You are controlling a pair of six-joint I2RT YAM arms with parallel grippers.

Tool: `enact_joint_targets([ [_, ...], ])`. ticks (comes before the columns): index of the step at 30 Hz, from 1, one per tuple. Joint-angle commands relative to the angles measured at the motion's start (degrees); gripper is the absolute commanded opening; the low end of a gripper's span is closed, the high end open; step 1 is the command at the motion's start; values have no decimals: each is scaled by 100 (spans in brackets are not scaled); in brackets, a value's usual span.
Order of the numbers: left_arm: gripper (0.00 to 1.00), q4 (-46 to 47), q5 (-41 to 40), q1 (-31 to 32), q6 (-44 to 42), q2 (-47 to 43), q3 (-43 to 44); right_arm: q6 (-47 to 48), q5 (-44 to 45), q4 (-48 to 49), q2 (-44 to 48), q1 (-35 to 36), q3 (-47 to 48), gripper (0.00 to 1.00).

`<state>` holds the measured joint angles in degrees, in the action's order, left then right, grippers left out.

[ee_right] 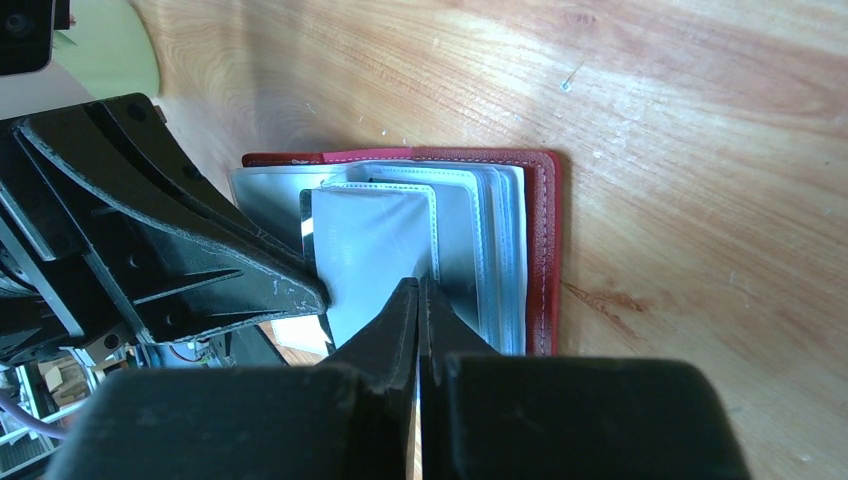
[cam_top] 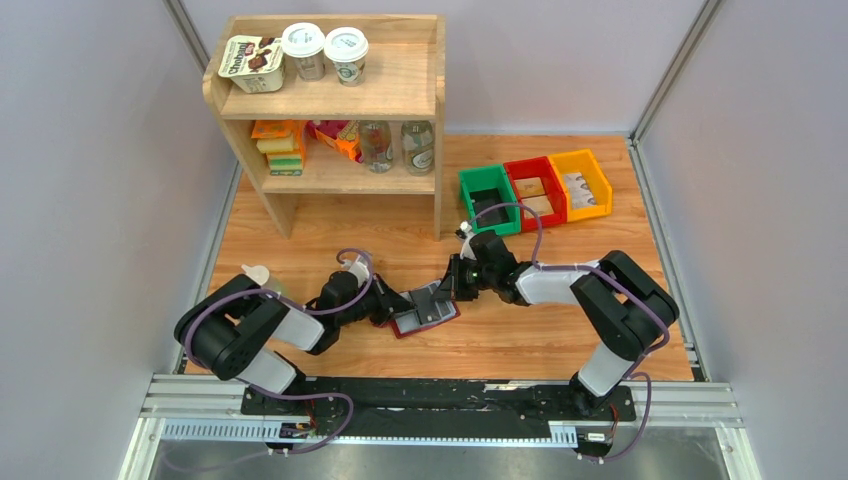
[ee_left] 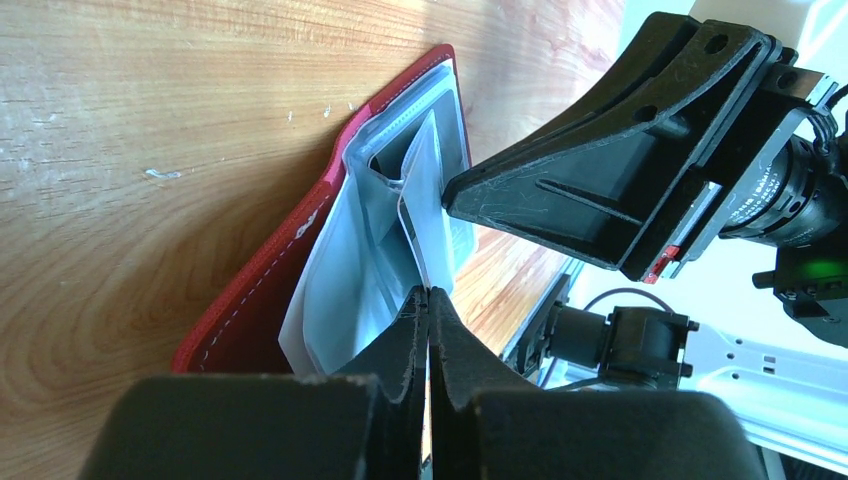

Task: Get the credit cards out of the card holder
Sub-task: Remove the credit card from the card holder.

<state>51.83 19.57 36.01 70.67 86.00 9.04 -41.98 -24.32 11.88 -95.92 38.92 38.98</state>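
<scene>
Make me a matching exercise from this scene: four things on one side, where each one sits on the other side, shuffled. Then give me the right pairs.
Things:
1. card holder
2. green bin
3. yellow bin
4. lidded cups

Places:
A. on top of the shelf
B. right end of the bin row
C. lying open on the table
D. left end of the bin row

Pairs: 1-C; 2-D; 3-B; 4-A

One card holder, three bins, two lidded cups, one wooden shelf

The dark-red card holder lies open on the wooden table, grey-blue clear sleeves fanned upward.
</scene>
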Motion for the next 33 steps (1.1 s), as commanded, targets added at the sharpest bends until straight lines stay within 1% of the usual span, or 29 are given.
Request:
enact_joint_targets([
  [1, 0, 539, 100, 3, 43, -294, -25, 383, 621, -810, -366, -33, -163, 0],
  [4, 0, 241, 29, -32, 43, -469, -104, 374, 630, -810, -375, -51, -163, 0],
  [11, 0, -1743, -384, -164, -115, -1382, -148, 383, 647, -801, -393, -103, -172, 0],
  [14, 0, -2106, -489, -182, -255, -1533, -69, 392, 630, -793, -410, -112, -154, 0],
  [15, 2, -2177, -463, -182, -291, -1498, -8, 401, 621, -792, -410, -112, -145, 0],
  [16, 7, -2160, -376, -173, -326, -1385, 27, 401, 612, -792, -427, -112, -137, 0],
  [19, 14, -1871, -226, -182, -265, -1060, 98, 410, 595, -801, -463, -121, -93, 0],
  [23, 25, -1457, -121, -191, -107, -628, 72, 427, 586, -827, -472, -121, -57, 0],
  [24, 30, -1370, -112, -191, -89, -532, 72, 436, 586, -828, -463, -121, -57, 0],
  [28, 36, -1185, -59, -200, -54, -295, 124, 453, 586, -854, -463, -139, -57, 0],
  [30, 36, -1106, -59, -200, -36, -215, 125, 462, 577, -863, -463, -139, -57, 0],
  [32, 28, -1026, -41, -208, -10, -171, 107, 471, 577, -863, -445, -156, -66, 0],
  [33, 20, -1009, -50, -217, -1, -197, 107, 471, 577, -863, -445, -174, -66, 0],
])
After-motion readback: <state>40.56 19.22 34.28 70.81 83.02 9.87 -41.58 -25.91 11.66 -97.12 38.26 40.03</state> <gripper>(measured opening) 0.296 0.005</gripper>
